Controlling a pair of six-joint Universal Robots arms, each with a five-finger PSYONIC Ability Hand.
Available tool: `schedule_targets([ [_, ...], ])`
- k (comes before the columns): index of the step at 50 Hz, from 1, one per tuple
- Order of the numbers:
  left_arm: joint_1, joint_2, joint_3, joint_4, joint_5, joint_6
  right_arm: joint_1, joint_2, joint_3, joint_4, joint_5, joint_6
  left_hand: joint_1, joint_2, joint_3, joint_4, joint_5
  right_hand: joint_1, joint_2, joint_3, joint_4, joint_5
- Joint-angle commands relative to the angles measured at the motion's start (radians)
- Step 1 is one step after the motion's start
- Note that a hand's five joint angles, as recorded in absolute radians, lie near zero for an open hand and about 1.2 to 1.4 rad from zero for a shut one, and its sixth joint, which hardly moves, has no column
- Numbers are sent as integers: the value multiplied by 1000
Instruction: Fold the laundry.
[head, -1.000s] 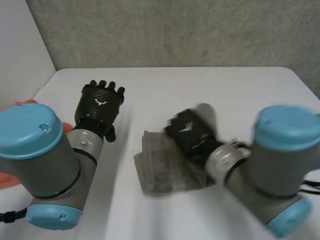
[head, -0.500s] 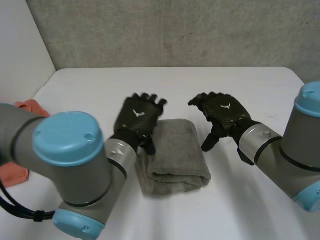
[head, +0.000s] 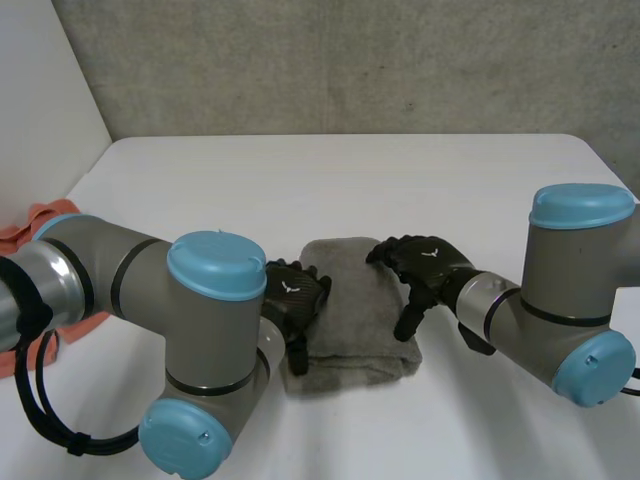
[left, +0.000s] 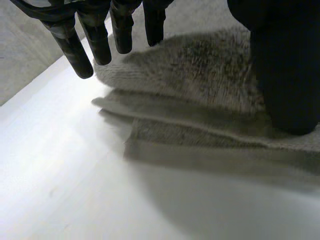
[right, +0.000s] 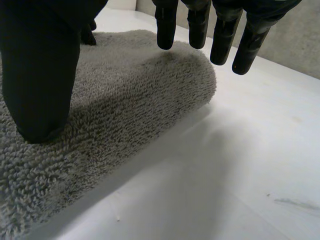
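Note:
A grey towel (head: 355, 305), folded into a thick rectangle, lies at the middle of the white table (head: 400, 180). My left hand (head: 295, 300) is at its left edge, open, fingers (left: 95, 37) straight above the folded layers (left: 200, 115) and thumb (left: 285, 70) resting on the pile. On the towel's right edge sits my right hand (head: 425, 270), open too: its fingers (right: 200, 22) hover over the towel (right: 125, 100) while the thumb (right: 42, 75) presses into the nap.
An orange cloth (head: 50, 225) lies at the table's left edge, partly behind my left arm (head: 150, 320). A grey wall (head: 350, 60) rises behind the table. Bare tabletop stretches beyond and to the right of the towel.
Both hands have come down and inward onto the towel's two sides. A second ago the right hand was by the towel's right side and the left hand higher and a little further left.

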Motion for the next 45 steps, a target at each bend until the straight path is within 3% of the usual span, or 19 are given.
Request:
schedule_targets([
  [1, 0, -5, -8, 3, -30, 71, 12, 38, -16, 6, 9, -76, 13, -2, -7, -2, -21, -26, -44, -40, -57, -68],
  [11, -2, 65, 9, 29, -18, 59, 21, 11, -30, 69, 12, -128, 10, -5, -10, -5, -24, -26, -44, -40, -57, -68],
  [20, 17, 240, -6, 129, -4, 49, 3, -175, 39, -1, 58, 26, 4, -11, -16, -11, -29, -26, -44, -40, -57, -68],
  [23, 37, 269, -7, 127, 45, 23, 1, -257, 88, -9, 110, 85, 4, -11, -16, -11, -29, -26, -44, -40, -57, -68],
  [26, 63, 306, -3, 118, 149, -39, -6, -298, 128, -9, 142, 112, 7, -8, -13, -8, -27, -26, -44, -40, -57, -68],
  [31, 135, 349, 4, 63, 302, -162, -38, -339, 235, -9, 145, 175, 7, -8, -13, -8, -26, -26, -44, -40, -57, -68],
  [41, 184, 365, 27, -57, 537, -211, -72, -325, 389, -41, 13, 281, 2, -13, -19, -14, -32, -26, -44, -40, -57, -68],
  [45, 190, 389, 27, -63, 550, -213, -75, -281, 418, -110, -8, 333, 2, -13, -19, -14, -32, -26, -44, -40, -57, -68],
])
